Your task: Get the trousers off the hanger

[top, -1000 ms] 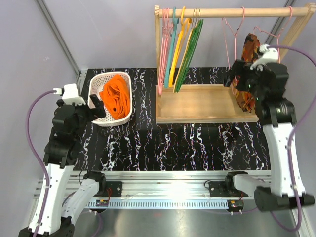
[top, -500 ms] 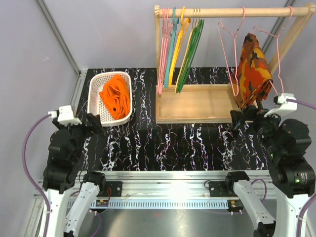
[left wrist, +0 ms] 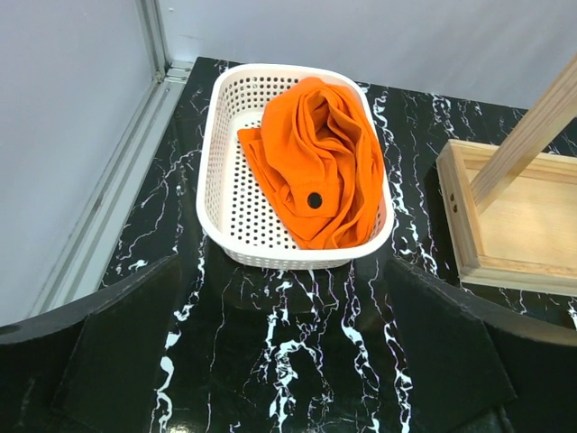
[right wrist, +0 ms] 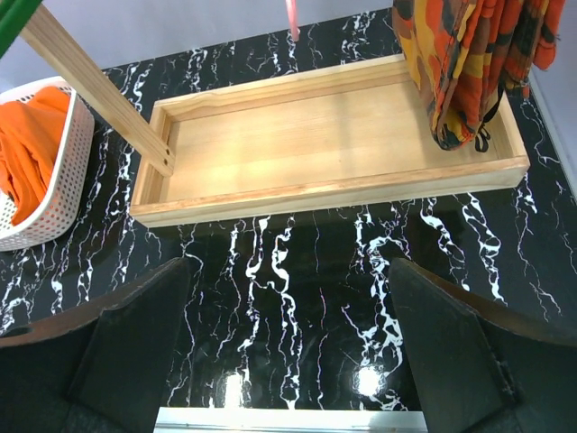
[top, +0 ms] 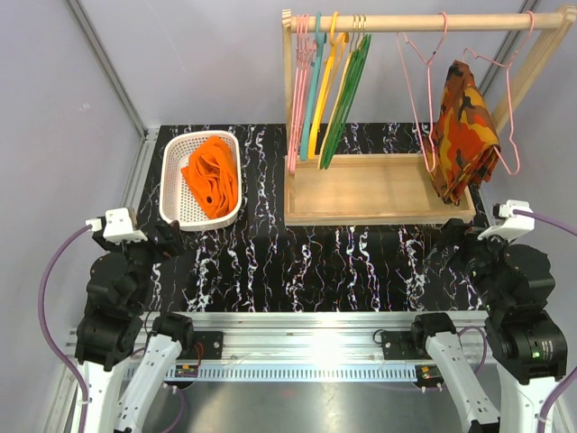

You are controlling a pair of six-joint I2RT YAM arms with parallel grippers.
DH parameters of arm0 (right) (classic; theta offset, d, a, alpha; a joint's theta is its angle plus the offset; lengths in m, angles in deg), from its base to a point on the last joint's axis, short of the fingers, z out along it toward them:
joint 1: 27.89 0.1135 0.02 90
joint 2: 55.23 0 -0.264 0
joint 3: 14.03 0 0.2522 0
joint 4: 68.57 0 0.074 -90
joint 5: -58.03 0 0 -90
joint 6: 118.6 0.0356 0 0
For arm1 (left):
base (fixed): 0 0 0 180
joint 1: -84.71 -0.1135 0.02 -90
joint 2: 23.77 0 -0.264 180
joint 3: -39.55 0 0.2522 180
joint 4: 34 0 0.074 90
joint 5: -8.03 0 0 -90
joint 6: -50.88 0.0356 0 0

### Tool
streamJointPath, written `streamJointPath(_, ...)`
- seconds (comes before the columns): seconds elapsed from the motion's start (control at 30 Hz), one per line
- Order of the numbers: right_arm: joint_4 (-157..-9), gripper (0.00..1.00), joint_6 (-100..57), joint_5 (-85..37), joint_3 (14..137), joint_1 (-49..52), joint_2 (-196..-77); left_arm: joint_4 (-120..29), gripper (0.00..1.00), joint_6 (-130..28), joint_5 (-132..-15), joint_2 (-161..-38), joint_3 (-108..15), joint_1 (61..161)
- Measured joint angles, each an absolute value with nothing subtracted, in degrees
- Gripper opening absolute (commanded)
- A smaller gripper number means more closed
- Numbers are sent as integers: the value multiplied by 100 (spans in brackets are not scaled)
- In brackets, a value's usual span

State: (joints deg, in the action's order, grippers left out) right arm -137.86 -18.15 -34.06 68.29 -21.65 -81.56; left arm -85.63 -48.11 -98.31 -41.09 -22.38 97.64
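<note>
The trousers (left wrist: 315,171) lay crumpled in the white basket (left wrist: 209,194), straight ahead of the left gripper (left wrist: 288,361) and just beyond its fingertips. No part of them touched a hanger, and one dark button faced up from the folds. From above we saw the same heap, apart from the left gripper and in front of it.

The hanger (top: 411,99) hung bare on the wooden rail (top: 397,20), ahead of and above the right gripper (right wrist: 288,361), slightly to its left. Ahead of that gripper and slightly to its right, the camouflage garment (top: 462,126) hung from another wire hanger, its lower end dipping into the wooden tray (right wrist: 325,194).

Both grippers sat high near the arm bases over the black marbled table (top: 297,262). Their jaws were spread wide with nothing between them, and neither touched cloth, wire or basket.

We judged the task finished as far as the views showed: the trousers were off and put down, and the hanger was empty. Nothing seemed left to do to either.
</note>
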Motion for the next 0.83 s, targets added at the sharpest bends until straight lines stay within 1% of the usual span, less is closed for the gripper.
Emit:
streamJointPath(0.23, -13742, 100, -1817, -3430, 6822, -2161, -8331, -8537, 99, -4807, -10041, -4103, -2198, 9818)
streamJointPath(0.83, -13724, 100, -1887, -3438, 7144, -2032, -9021, -8371, 99, -4798, -10065, -4103, -2067, 9834)
